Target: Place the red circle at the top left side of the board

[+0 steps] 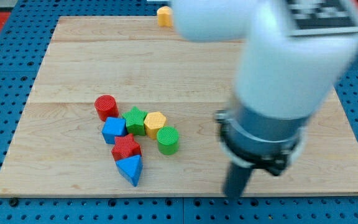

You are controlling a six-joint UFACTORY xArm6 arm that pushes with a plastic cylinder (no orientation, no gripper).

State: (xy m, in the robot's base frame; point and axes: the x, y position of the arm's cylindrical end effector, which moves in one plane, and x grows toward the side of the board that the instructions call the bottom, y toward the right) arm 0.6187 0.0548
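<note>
A red circle (pixel 106 107) sits on the left half of a pale wooden board (pixel 185 62), at the far-left corner of a tight cluster of blocks. Just near and right of it lies a blue block (pixel 114 129), its shape hard to read, with a green star (pixel 135 120) beside that and a yellow hexagon-like block (pixel 155 123) touching the star's right side. A green circle (pixel 167 140) stands near and right of the yellow block. Closer to the board's near edge, a red star (pixel 126 147) rests against a blue triangle (pixel 130 169), the nearest piece of the group. A second yellow block (pixel 164 16) sits alone at the board's far edge, partly behind the arm.

The white and grey arm (pixel 278 81) fills the right side of the view, blurred. My tip (pixel 234 194) comes down near the board's near edge, well to the right of the cluster and well apart from the red circle, which lies far to its left and farther back. The green circle is the block closest to the tip, with bare wood between them. The rod touches no block. A blue pegboard surface (pixel 5 124) surrounds the board.
</note>
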